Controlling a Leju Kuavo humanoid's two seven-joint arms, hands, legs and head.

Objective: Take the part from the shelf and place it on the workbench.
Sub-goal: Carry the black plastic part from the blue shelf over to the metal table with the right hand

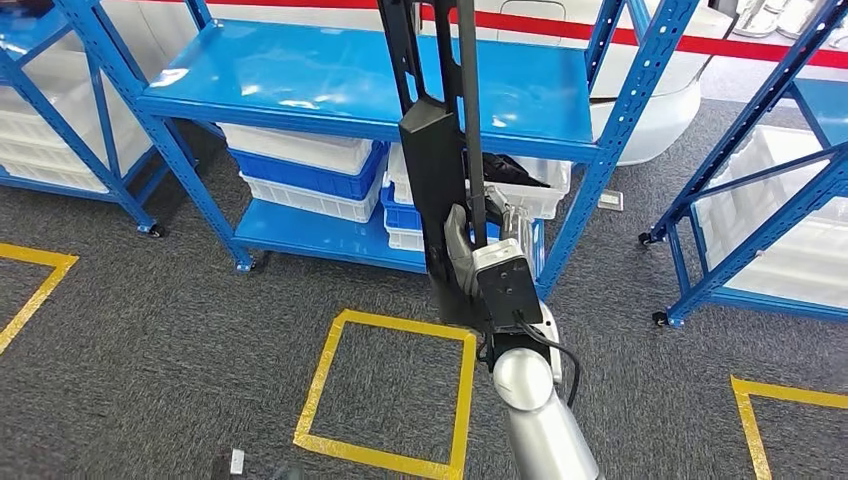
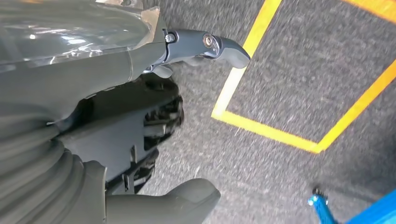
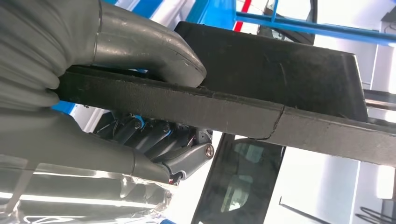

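Gripping long black part (image 1: 435,170), right hand (image 1: 487,250) holds it upright, long axis vertical; left hand (image 2: 140,116) empty.

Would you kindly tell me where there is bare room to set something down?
The top blue steel shelf board lies bare left of the long black plastic part in the right hand. The lower tier is crowded with white and blue plastic crates.
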